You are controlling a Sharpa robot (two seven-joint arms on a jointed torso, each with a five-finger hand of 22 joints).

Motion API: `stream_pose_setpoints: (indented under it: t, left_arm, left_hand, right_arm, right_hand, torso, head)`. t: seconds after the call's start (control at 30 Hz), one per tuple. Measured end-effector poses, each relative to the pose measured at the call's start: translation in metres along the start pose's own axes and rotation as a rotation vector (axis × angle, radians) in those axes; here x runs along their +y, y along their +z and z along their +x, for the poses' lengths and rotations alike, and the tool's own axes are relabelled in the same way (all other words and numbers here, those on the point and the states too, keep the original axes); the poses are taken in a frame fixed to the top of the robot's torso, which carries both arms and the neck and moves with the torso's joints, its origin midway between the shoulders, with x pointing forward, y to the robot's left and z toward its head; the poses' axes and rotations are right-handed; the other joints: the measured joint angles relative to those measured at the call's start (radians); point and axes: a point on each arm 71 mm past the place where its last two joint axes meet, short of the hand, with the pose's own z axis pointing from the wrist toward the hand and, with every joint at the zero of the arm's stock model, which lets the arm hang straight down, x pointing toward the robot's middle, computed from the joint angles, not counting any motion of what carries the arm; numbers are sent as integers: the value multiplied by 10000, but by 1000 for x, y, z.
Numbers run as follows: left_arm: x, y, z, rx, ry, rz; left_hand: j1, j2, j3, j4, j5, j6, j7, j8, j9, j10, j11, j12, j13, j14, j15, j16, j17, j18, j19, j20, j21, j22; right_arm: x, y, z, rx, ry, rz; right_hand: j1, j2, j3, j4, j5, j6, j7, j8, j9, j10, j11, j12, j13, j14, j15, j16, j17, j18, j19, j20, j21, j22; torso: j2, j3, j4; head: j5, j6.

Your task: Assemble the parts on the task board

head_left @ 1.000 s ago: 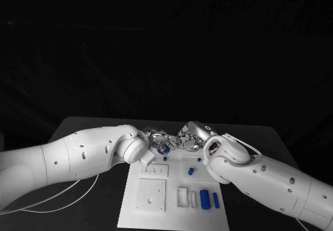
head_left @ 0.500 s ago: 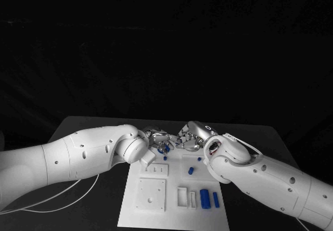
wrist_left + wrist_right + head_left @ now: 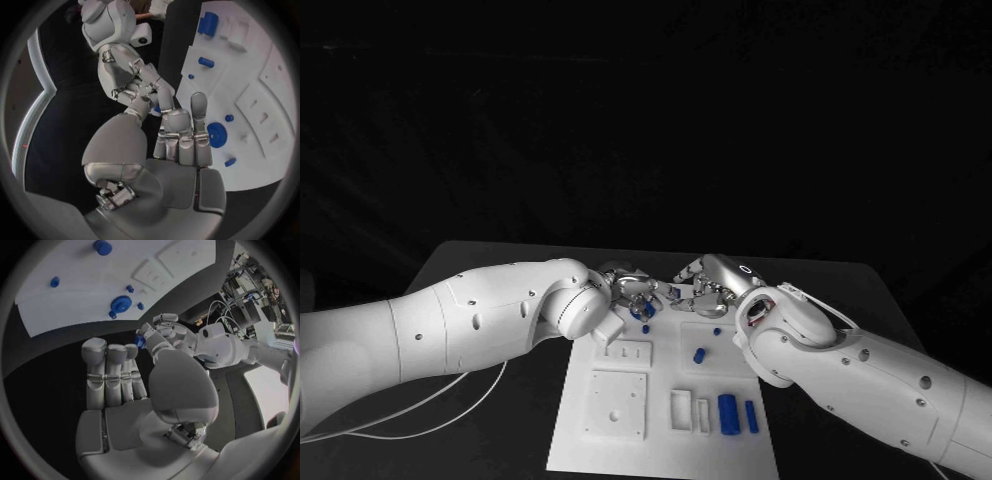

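Head view shows both white arms reaching in over the far end of the task board [image 3: 661, 420], which lies on the black tabletop [image 3: 488, 265]. The left hand [image 3: 629, 290] and the right hand [image 3: 704, 285] meet fingertip to fingertip just above the board's far edge. Between them sits a small blue part [image 3: 674, 294]; the left wrist view shows the same blue piece [image 3: 157, 108] beside the fingers of the right hand [image 3: 134, 82], and the right wrist view shows it [image 3: 140, 341] at the fingertips of the left hand [image 3: 161, 332]. Both hands seem to touch it, but which one truly holds it I cannot tell. In their own wrist views the left hand [image 3: 178, 135] and the right hand [image 3: 115, 375] each show long fingers held straight and close together, with the thumb curved across beside them.

On the board, a round blue gear [image 3: 640, 312] stands near the far end, just under the left hand, with a tiny blue peg [image 3: 648, 327] beside it. A short blue cylinder [image 3: 697, 354] lies nearer the middle. At the near right side a larger blue block [image 3: 727, 413] and a thinner blue bar [image 3: 750, 416] lie side by side, next to white raised slots.
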Motion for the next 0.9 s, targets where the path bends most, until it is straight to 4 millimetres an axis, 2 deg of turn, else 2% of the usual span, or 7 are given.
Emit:
stream_pose_setpoints:
  t: [0.3, 0.5, 0.53, 0.6, 0.67, 0.7, 0.9]
  left_arm:
    - [5, -4, -8, -318, 407, -37]
    - [16, -5, -12, -573, 1008, -247]
    - [18, -6, -13, -623, 1152, -304]
    - [22, -6, -14, -686, 1355, -390]
    - [27, -6, -14, -736, 1587, -525]
    - [29, -6, -14, -756, 1672, -591]
    - [37, -6, -16, -886, 2067, -937]
  left_hand:
    - [-64, 46, -27, -26, -240, 30, -29, 45, 45, 1, 2, 132, -40, 51, -49, 0, 87, -1, 35, -34, -71, 71]
    - [-99, 139, -59, -51, -328, 35, -34, 44, 47, 1, 3, 302, -40, 87, -14, 0, 273, -1, 108, -33, -71, 130]
    - [-93, 158, -91, -20, -385, 35, -34, 43, 47, 2, 3, 362, -34, 92, -19, 1, 312, -90, 109, -33, -71, 148]
    - [-110, 227, -105, -7, -441, 35, -34, 40, 47, 2, 3, 391, -26, 121, -45, 25, 346, -104, 109, -33, -71, 159]
    - [-131, 408, -174, 38, -890, 35, -34, 14, 46, 2, 3, 439, -25, 122, -45, 42, 357, -104, 126, -50, -111, 174]
    - [-155, 457, -185, 48, -996, 35, -34, 10, 45, 2, 4, 447, -22, 122, -45, 42, 376, -104, 144, -67, -111, 174]
    - [-211, 616, -221, 82, -1237, 35, -34, 14, 43, 2, 4, 679, 53, 123, -44, 237, 603, -101, 179, -33, -153, 251]
  right_arm:
    - [-24, -16, -4, -256, 113, 227]
    - [-39, -24, -9, -386, 146, 444]
    - [-42, -25, -11, -420, 164, 501]
    - [-46, -27, -14, -478, 211, 581]
    - [-50, -28, -18, -558, 302, 668]
    - [-52, -29, -20, -592, 345, 710]
    - [-63, -31, -31, -771, 747, 1036]
  right_hand:
    - [115, -9, -35, 36, 4, -79, 2, 0, 1, -71, 0, 0, -181, -34, 34, -40, -89, 0, 0, 0, -244, 0]
    - [126, -20, 13, -13, 225, -56, -19, 0, 1, -71, 0, 1, -243, -34, 34, -75, -119, -1, 35, 35, -301, -1]
    - [126, -20, 67, -67, 233, -22, -33, 0, 1, -70, 0, 1, -277, -33, 34, -75, -120, -2, 35, 35, -301, -2]
    - [126, -20, 91, -90, 233, 12, -10, 0, 2, -70, 0, 1, -294, -33, 34, -75, -141, -1, 36, 35, -363, -2]
    - [126, -20, 123, -111, 260, 13, -10, 0, -5, -98, -27, 1, -317, -33, 34, -75, -159, -1, 35, 35, -365, -2]
    - [126, -20, 147, -88, 331, 13, -10, 0, -7, -106, -36, 1, -323, -33, 34, -75, -159, -1, 36, 35, -382, -2]
    - [126, -20, 189, -131, 515, 14, -12, 0, -7, -106, -36, 1, -337, -33, 34, -75, -159, -1, 35, 35, -417, -2]
  torso:
    - [-1, 11, -11]
    - [-29, 19, -12]
    - [-38, 29, -12]
    - [-58, 44, -12]
    - [-91, 63, -12]
    - [-106, 75, -12]
    - [-242, 138, -24]
  head:
    - [67, -43]
    - [95, -98]
    - [103, -111]
    - [119, -149]
    - [134, -199]
    - [148, -231]
    - [191, -376]
